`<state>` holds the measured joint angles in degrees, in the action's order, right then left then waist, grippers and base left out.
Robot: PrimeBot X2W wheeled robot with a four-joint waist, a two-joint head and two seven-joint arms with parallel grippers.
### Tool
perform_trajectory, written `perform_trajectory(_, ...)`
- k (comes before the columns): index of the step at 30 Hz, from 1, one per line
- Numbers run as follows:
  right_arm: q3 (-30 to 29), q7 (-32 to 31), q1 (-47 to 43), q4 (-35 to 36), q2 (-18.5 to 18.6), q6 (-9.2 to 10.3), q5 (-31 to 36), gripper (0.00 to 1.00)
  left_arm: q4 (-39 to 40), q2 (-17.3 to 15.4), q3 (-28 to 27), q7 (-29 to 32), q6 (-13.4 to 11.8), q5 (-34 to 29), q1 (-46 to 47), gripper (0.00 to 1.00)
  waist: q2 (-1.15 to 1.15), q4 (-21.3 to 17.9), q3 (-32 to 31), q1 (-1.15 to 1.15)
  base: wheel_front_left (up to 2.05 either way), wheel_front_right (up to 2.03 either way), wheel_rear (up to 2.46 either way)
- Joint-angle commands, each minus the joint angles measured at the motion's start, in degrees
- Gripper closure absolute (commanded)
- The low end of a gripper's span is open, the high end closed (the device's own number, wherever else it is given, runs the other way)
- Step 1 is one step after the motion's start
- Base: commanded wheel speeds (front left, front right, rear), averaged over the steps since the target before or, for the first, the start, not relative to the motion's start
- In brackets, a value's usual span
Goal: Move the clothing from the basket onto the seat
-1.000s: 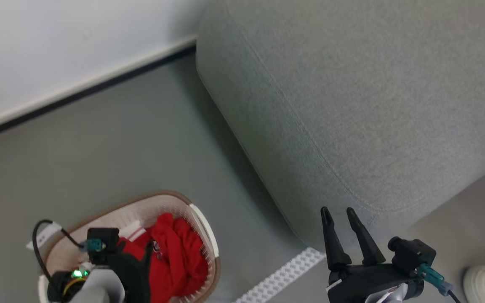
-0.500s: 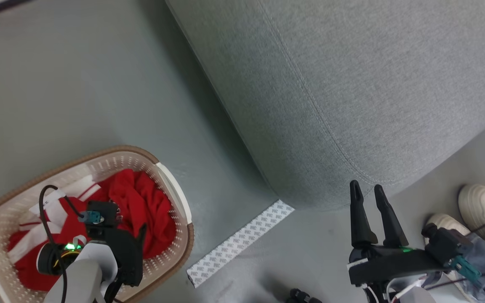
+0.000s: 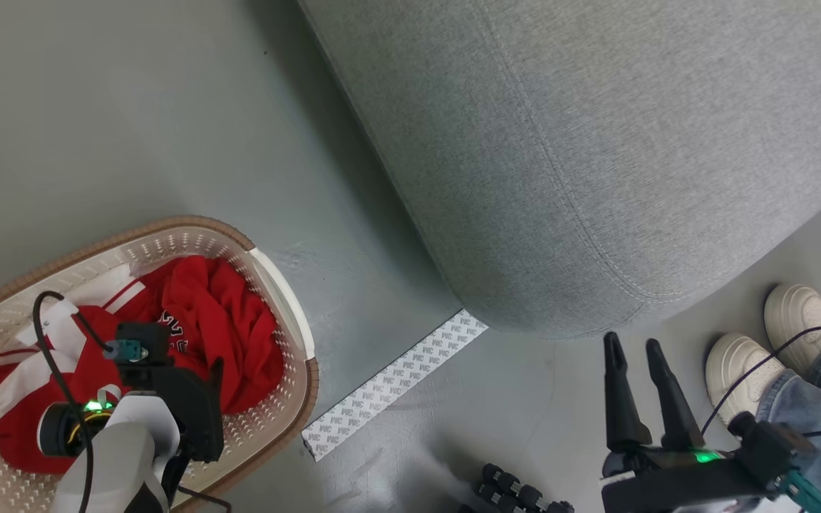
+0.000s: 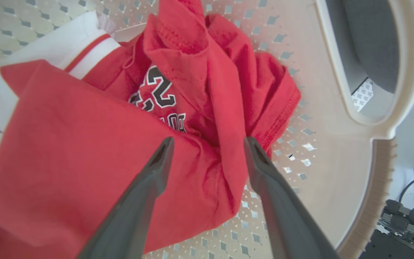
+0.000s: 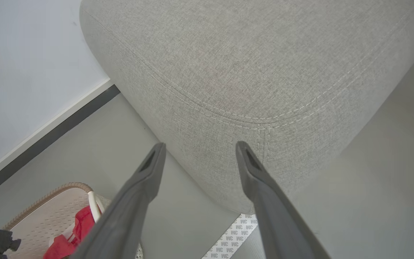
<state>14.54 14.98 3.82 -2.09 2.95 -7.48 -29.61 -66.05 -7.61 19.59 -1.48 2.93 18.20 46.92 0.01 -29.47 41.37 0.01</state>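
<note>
The cream basket [image 3: 279, 296] with a brown rim stands on the floor at the lower left. The red clothing [image 3: 200, 313] with white trim lies crumpled inside it. My left gripper [image 3: 195, 376] hangs over the pile, open. In the left wrist view its fingers [image 4: 158, 169] straddle a red fold of the clothing [image 4: 67, 151] just below the jersey's black-and-white lettering [image 4: 156, 95], against the basket wall [image 4: 332, 169]. My right gripper [image 3: 631, 343] is open and holds nothing, near the grey seat's [image 3: 596, 142] rounded corner. The right wrist view shows the right gripper [image 5: 200, 145] before the seat [image 5: 246, 64].
A patterned white strip [image 3: 396, 385] lies on the grey floor between basket and seat. A person's white shoes [image 3: 738, 363] and jeans stand at the lower right beside my right arm. Small black dumbbell-like parts [image 3: 514, 490] sit at the bottom. A white wall [image 5: 23, 64] is behind.
The head camera has tilted down, so the basket and seat have shifted up the picture and the shoes have come in. Both grippers stay open, the left one over the clothing.
</note>
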Motion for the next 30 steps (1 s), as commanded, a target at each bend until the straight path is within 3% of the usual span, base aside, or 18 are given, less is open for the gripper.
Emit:
perform_trajectory(1,-0.48,0.27,-0.99,0.68,-0.12,-0.02,0.71,0.0,-0.72,-0.18,0.01,0.11,0.0,0.31,0.65,0.0,-0.01,0.69,0.79,-0.01,0.1,0.1,0.1)
perform_trajectory(11,-1.45,0.26,-5.25,5.28,-0.12,-0.02,1.96,0.0,-3.41,0.85,0.45,-1.25,1.04,1.34,4.49,0.0,-0.01,3.13,4.92,-0.01,0.05,0.05,0.05)
perform_trajectory(25,-0.79,0.26,-6.36,6.59,-0.12,-0.02,0.83,0.0,-5.67,3.67,2.81,-2.23,2.52,2.33,6.47,0.0,-0.01,4.25,6.94,-0.01,0.0,0.0,0.0)
perform_trajectory(26,-0.82,0.26,-6.43,6.63,-0.12,-0.02,0.84,0.0,-5.75,3.85,3.12,-2.13,2.63,2.31,6.44,0.17,-0.01,4.29,6.96,-0.01,0.0,0.0,0.0)
perform_trajectory(27,-0.83,0.26,-6.52,6.69,-0.12,-0.02,0.86,0.0,-5.86,4.01,3.49,-2.01,2.88,2.33,6.35,0.62,-0.01,4.33,6.97,-0.01,0.0,0.0,0.0)
perform_trajectory(28,-0.87,0.26,-6.63,6.73,-0.12,-0.02,0.89,0.0,-5.99,4.16,3.98,-1.68,3.19,2.26,6.14,1.0,-0.01,4.37,6.98,-0.01,0.0,0.0,0.0)
perform_trajectory(30,-0.9,0.26,-6.69,6.64,-0.12,-0.02,1.07,0.0,-6.15,4.36,4.72,-1.2,3.61,2.56,5.63,1.0,-0.01,4.44,6.96,-0.01,0.0,0.0,0.0)
